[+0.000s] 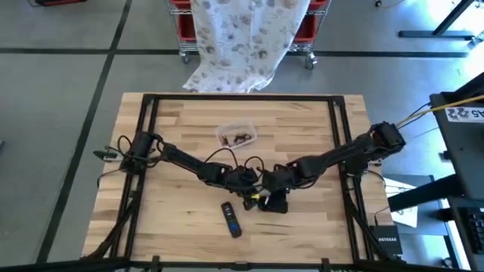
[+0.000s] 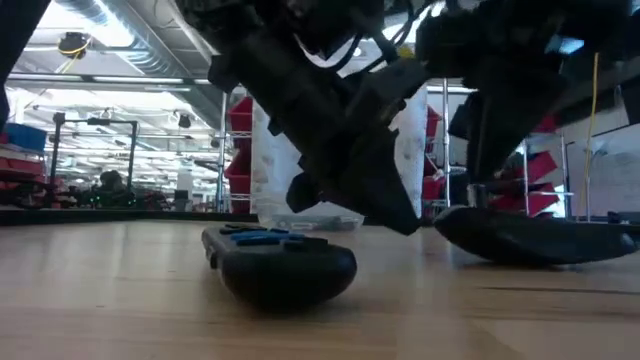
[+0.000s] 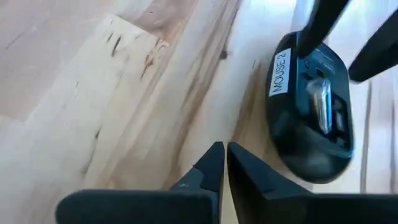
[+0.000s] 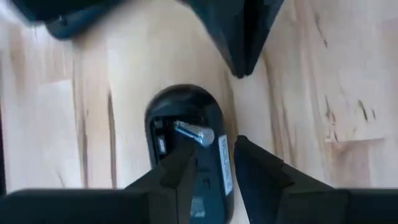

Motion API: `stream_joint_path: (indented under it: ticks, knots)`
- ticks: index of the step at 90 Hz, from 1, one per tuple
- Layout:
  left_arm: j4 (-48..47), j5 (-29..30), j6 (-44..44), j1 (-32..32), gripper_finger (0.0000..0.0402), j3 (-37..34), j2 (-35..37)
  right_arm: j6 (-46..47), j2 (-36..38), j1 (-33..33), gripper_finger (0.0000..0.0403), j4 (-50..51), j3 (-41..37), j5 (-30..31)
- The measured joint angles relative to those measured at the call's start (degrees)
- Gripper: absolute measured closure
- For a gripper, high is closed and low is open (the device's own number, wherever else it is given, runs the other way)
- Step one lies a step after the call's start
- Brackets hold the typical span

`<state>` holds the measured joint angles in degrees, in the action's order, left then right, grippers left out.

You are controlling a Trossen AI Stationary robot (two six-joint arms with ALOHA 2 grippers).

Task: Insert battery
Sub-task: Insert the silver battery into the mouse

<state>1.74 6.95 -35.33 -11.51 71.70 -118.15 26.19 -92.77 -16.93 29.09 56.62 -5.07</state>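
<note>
Wood table (image 1: 174, 128): mouse (image 1: 274, 202), remote (image 1: 231, 219), clear container (image 1: 237, 137) lying on it.

The left gripper (image 3: 225, 163), fingers pressed together, hovers over the wooden table (image 3: 93, 93) beside an upturned black mouse (image 3: 311, 118) labelled "MOUSE 2", a battery (image 3: 320, 106) in its open compartment.

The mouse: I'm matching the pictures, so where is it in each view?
High view: mouse lower centre, under the right hand.
Low view: right, flat on the table.
Left wrist view: upper right, battery bay open.
Right wrist view: centre, between the fingers.
Shared landmark: the silver battery in the bay.
</note>
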Motion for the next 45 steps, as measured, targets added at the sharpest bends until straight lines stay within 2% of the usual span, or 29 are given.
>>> stream_joint_path:
  ticks: [12, 36, 45]
  knots:
    - [-0.3, 0.6, -0.2, 0.0, 0.04, 0.0, 0.0, -4.2, 0.0, 0.0, 0.031, -0.3, 0.0, -0.9]
    - [-1.6, 0.7, -0.8, -0.2, 0.04, 0.0, 0.0, -14.0, 0.0, -0.1, 0.031, -0.4, 0.0, -8.5]
    - [-1.7, 0.7, -1.3, -0.5, 0.04, 0.0, 0.0, -14.5, 0.0, -1.3, 0.031, 0.5, 0.0, -7.1]
